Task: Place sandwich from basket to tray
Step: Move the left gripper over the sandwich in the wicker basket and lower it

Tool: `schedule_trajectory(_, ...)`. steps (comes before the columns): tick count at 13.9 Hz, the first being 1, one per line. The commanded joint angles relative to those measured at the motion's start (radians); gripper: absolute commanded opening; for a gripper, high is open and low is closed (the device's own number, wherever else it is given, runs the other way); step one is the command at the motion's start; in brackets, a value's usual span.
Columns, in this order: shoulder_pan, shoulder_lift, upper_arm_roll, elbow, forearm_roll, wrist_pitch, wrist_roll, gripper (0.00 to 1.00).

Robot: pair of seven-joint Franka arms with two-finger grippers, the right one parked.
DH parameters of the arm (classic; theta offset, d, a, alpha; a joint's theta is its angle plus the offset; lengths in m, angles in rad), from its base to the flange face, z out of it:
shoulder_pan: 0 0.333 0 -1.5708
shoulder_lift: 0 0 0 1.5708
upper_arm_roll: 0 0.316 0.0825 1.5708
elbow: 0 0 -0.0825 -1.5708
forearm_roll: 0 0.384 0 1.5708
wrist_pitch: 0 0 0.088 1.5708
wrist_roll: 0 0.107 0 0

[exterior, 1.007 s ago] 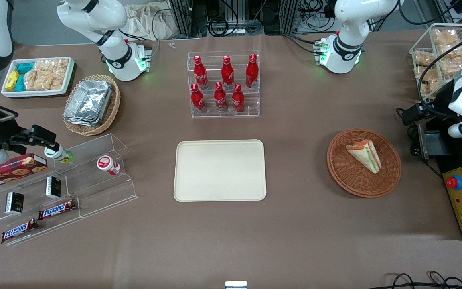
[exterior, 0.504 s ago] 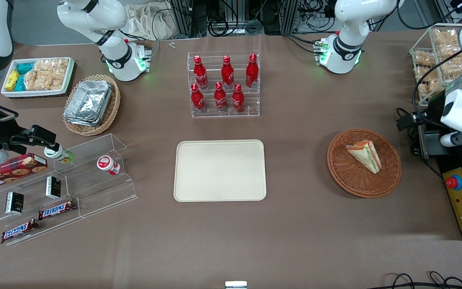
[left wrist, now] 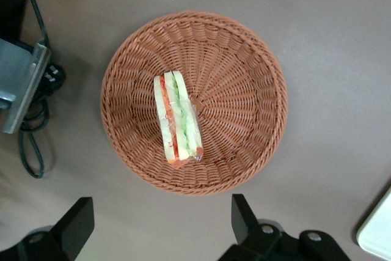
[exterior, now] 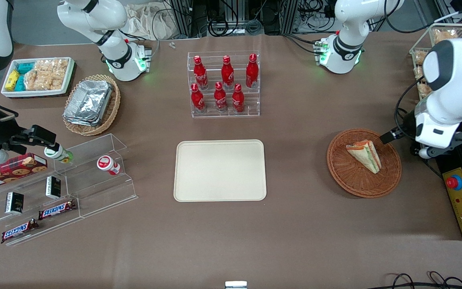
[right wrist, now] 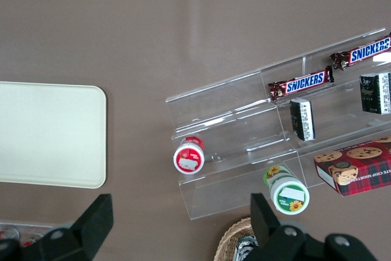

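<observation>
one sandwich (exterior: 364,155), lying on its side inside the round basket (exterior: 351,182), cut face up, green and red filling visible between pale slices. left gripper (left wrist: 160,227) hovering above the brown table (exterior: 295,233) just beside the basket rim, fingers (left wrist: 243,218) spread wide, nothing held. cream tray (exterior: 219,170) bare at table centre, well apart from the basket, toward the parked arm's end.

Left arm's pincer (left wrist: 159,227) raised, fingers (left wrist: 76,227) apparently spread
</observation>
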Motion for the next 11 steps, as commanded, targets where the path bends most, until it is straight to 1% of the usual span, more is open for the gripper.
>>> schedule_trajectory(1,0.009,-0.054,-0.006,-0.160,0.016,0.150,-0.043,1.00)
schedule_trajectory(2,0.009,-0.049,-0.006,-0.185,0.016,0.175,-0.064,1.00)
schedule_trajectory(4,0.007,-0.025,-0.006,-0.190,0.016,0.194,-0.125,1.00)
schedule_trajectory(6,0.007,0.012,-0.006,-0.200,0.016,0.253,-0.141,1.00)
schedule_trajectory(11,0.009,0.040,-0.004,-0.354,0.013,0.500,-0.162,1.00)
